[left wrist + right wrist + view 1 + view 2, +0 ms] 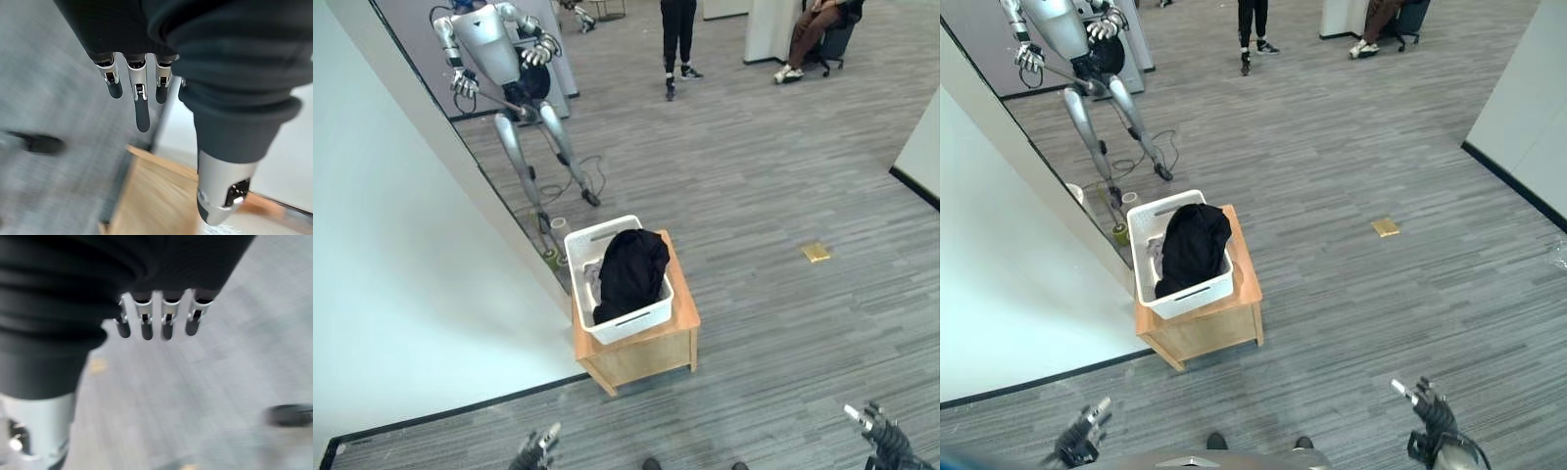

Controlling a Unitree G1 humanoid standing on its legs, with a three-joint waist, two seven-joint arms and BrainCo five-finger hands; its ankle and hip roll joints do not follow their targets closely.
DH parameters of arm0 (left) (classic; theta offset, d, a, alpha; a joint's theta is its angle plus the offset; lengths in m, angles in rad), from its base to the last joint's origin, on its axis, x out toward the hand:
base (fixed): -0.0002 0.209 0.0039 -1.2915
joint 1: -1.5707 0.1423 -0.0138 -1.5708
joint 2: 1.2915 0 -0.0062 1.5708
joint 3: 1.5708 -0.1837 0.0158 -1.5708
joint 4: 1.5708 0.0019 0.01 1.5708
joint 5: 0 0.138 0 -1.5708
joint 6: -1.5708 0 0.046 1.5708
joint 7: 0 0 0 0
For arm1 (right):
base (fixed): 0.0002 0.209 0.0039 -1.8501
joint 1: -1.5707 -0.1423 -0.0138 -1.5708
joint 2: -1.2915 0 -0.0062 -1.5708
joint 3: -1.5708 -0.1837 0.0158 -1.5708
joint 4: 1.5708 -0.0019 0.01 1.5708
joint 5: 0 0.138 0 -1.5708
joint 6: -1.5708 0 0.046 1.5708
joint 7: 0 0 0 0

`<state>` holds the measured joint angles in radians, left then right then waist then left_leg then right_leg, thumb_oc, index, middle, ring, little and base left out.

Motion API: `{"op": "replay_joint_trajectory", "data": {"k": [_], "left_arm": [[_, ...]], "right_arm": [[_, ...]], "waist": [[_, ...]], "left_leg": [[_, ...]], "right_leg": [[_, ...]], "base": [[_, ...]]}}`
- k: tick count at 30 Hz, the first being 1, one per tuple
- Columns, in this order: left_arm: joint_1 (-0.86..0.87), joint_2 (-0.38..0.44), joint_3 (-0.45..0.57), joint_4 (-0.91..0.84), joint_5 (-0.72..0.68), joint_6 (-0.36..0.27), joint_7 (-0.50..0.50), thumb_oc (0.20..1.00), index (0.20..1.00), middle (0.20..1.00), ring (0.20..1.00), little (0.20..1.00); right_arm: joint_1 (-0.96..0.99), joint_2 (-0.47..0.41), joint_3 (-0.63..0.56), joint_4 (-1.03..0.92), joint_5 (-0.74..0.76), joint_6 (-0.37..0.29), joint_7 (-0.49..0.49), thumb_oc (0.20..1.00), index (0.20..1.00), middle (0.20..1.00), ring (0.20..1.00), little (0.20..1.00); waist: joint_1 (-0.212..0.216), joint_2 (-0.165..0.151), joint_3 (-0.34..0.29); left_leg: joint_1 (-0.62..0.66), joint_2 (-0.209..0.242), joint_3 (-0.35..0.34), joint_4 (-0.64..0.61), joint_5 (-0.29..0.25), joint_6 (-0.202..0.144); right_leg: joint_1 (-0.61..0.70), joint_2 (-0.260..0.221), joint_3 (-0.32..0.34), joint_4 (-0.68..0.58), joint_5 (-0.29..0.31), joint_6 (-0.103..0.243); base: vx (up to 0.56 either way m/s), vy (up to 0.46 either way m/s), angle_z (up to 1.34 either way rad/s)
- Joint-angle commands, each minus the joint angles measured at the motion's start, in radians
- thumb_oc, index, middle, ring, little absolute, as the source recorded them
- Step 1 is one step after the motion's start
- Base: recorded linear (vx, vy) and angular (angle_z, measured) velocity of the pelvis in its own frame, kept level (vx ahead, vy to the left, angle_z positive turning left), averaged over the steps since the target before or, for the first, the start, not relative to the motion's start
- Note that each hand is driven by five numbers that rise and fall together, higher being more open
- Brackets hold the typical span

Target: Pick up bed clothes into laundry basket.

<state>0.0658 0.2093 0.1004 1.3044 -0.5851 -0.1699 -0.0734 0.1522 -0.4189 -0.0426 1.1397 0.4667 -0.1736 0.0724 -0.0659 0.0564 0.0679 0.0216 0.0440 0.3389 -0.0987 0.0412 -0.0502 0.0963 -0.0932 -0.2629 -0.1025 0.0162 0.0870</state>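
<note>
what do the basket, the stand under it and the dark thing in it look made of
Laundry basket: white, smooth, slotted handle; looks like moulded plastic.
Stand: light matt wood, faint grain; solid or veneer unclear.
Black garment: soft fabric, slumped in folds over the rim.

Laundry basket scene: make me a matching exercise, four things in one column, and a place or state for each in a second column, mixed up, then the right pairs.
Things
1. laundry basket
2. black garment
3. yellow tag
4. left hand

Places or states
A. flat on the grey floor, apart from the furniture
B. heaped in the basket, draped over its rim
C. on top of the small wooden table
D. open, fingers straight, holding nothing

Pairs: 1-C, 2-B, 3-A, 4-D
</note>
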Motion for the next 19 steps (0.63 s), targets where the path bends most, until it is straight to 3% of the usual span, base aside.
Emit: {"op": "replay_joint_trajectory", "data": {"k": [1,6,10,19], "left_arm": [[-0.086,0.002,-0.041,0.034,0.277,-0.004,0.054,1.0,1.0,1.0,1.0,1.0],[-0.058,-0.034,-0.189,0.054,0.529,0.01,0.047,1.0,1.0,1.0,1.0,1.0],[-0.073,-0.043,-0.324,0.003,0.636,0.0,0.04,1.0,1.0,1.0,1.0,1.0],[-0.13,-0.033,-0.369,-0.026,0.618,-0.007,0.044,1.0,1.0,1.0,1.0,1.0]], "right_arm": [[-0.053,0.067,0.067,0.119,-0.088,0.042,0.011,1.0,1.0,1.0,1.0,1.0],[-0.047,0.124,0.165,0.23,-0.219,0.077,0.03,1.0,1.0,1.0,1.0,1.0],[-0.051,0.155,0.269,0.221,-0.326,0.079,0.041,1.0,1.0,1.0,1.0,1.0],[-0.087,0.127,0.32,0.168,-0.37,0.064,0.022,1.0,1.0,1.0,1.0,1.0]], "waist": [[0.026,-0.053,0.031],[0.032,-0.066,0.021],[0.034,-0.071,0.02],[0.026,-0.074,0.014]], "left_leg": [[0.063,0.055,0.028,0.011,0.026,-0.049],[0.07,0.055,0.028,0.011,0.018,-0.044],[0.073,0.055,0.018,0.011,0.014,-0.041],[0.083,0.058,0.021,0.011,0.011,-0.041]], "right_leg": [[-0.023,-0.069,-0.036,0.018,0.028,0.036],[-0.017,-0.068,-0.037,0.019,0.023,0.035],[-0.013,-0.067,-0.035,0.023,0.018,0.035],[-0.01,-0.063,-0.028,0.027,0.015,0.035]], "base": [[0.02,-0.047,0.04],[0.02,-0.039,0.01],[0.0,0.0,0.0],[0.0,0.0,0.0]]}}
